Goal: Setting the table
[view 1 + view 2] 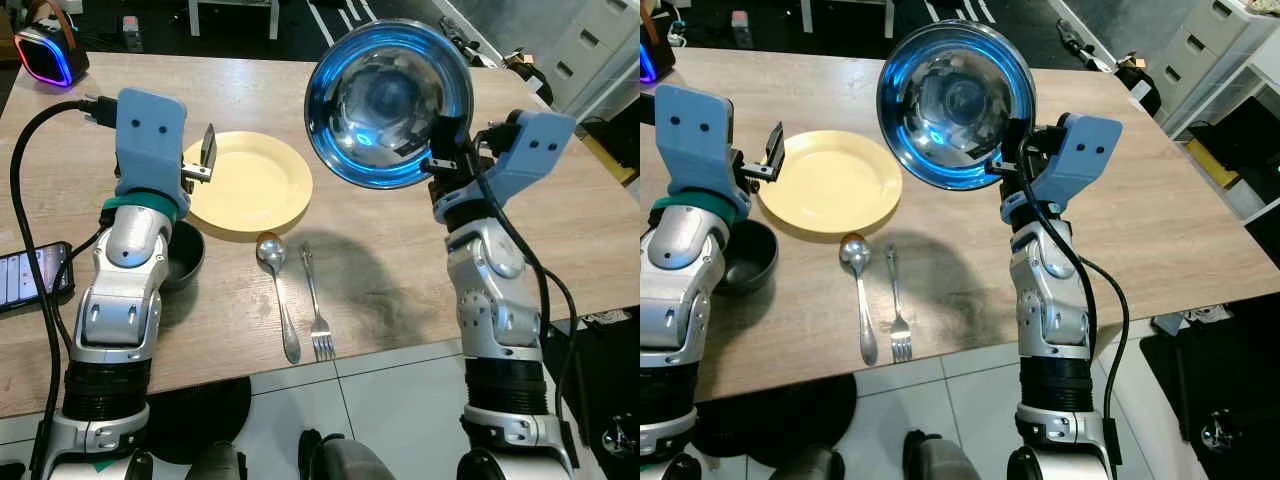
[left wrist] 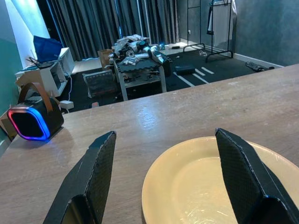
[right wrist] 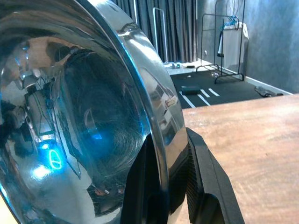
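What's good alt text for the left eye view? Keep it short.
The right gripper holds a shiny steel bowl by its rim, tilted up above a wooden table. The open left gripper hovers at the edge of a yellow plate, with a spoon and fork lying nearer the robot.

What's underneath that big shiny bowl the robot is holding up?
The steel bowl, pinched at its rim by the right gripper, hangs over bare wooden table beside the yellow plate. The tabletop straight behind the bowl is hidden.
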